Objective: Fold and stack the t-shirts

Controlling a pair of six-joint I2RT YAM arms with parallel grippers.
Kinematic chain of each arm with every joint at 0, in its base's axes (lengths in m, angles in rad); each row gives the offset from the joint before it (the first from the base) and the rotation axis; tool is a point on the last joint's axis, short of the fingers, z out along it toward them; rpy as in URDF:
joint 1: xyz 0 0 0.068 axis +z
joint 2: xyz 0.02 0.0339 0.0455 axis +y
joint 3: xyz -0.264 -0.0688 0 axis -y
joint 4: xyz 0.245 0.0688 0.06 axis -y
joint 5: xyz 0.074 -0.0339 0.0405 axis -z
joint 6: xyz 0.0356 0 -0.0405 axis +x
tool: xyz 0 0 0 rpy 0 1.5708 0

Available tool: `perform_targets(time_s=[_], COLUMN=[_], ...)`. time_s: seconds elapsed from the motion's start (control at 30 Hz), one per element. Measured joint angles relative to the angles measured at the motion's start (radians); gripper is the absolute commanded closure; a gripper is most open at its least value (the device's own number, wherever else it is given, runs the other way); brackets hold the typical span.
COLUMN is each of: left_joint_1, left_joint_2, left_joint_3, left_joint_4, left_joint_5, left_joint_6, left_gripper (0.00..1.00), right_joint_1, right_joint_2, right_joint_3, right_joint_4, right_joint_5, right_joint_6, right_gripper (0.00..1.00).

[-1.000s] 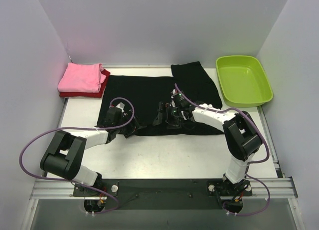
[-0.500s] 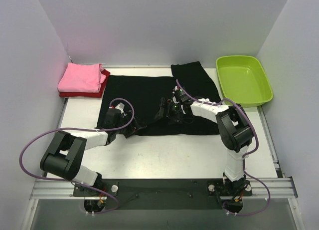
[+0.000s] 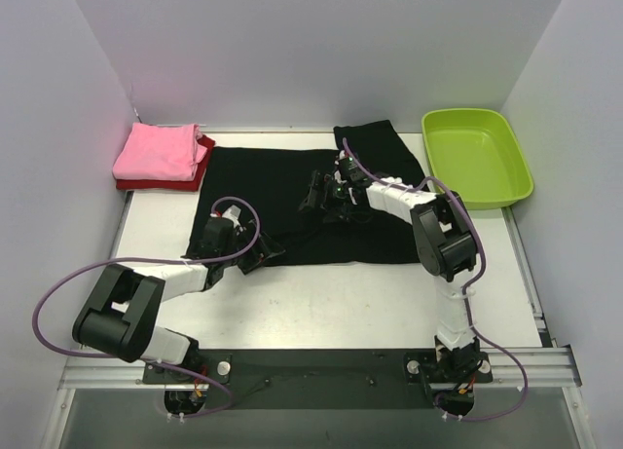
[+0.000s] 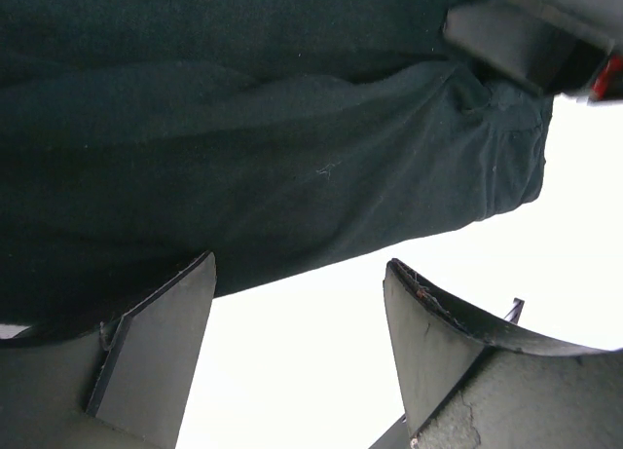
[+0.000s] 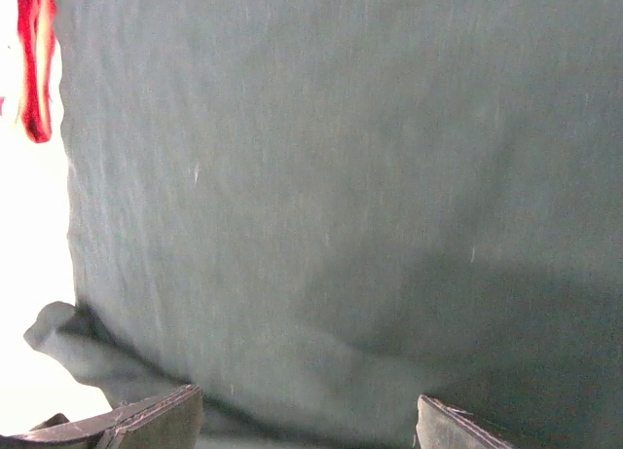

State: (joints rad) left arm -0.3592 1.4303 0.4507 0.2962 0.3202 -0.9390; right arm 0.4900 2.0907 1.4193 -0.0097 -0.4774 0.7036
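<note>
Left arm (image 3: 180, 272): white shells, black joint housings
Right arm (image 3: 455, 308): same white and black
Cables (image 3: 97, 267): purple, looping along each arm
Gripper fingers (image 4: 156, 342): dark grey, flat wedge-shaped plates
Bases (image 3: 180, 391): black

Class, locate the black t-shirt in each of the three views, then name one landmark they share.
Top external: black t-shirt spread flat at mid-table.
Left wrist: black t-shirt fills the upper picture, its edge bunched.
Right wrist: black t-shirt covers almost the whole picture.
Shared landmark: the white table showing beside the shirt's edge.
</note>
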Motion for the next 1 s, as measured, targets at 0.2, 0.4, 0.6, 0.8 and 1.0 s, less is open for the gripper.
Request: perform_targets(time_s=[0.2,0.4,0.6,0.8,1.0], left_joint_1=[0.000,0.000,0.002,0.009,0.042], left_joint_2=[-0.007,-0.041,-0.093,-0.123,-0.118], left_joint_3=[-0.015,-0.013,0.087,0.228,0.276], left_joint_4=[0.016,-0.037,-0.201,-0.264,-0.307], left_joint_5=[0.002,0.000,-0.009,-0.018,-0.022], left_joint_6=[0.000,0.005,0.035,0.064,0.088], left_gripper=[0.20,0.20,0.20,0.19,0.19], right_joint_1=[-0.020,-0.012,0.050,0.124,0.152], right_joint_2=[0.048,0.012,-0.214,-0.471,-0.522], right_joint_3=[0.075,0.074,0.022,-0.135,-0.348], right_joint_4=[0.003,-0.024,-0.040,0.033,0.114], right_joint_5=[0.007,0.045,0.074,0.080,0.078], right_joint_6=[-0.001,-0.034,-0.053,-0.031,0.026], right_gripper=[0.09,0.08,0.08,0.08,0.07])
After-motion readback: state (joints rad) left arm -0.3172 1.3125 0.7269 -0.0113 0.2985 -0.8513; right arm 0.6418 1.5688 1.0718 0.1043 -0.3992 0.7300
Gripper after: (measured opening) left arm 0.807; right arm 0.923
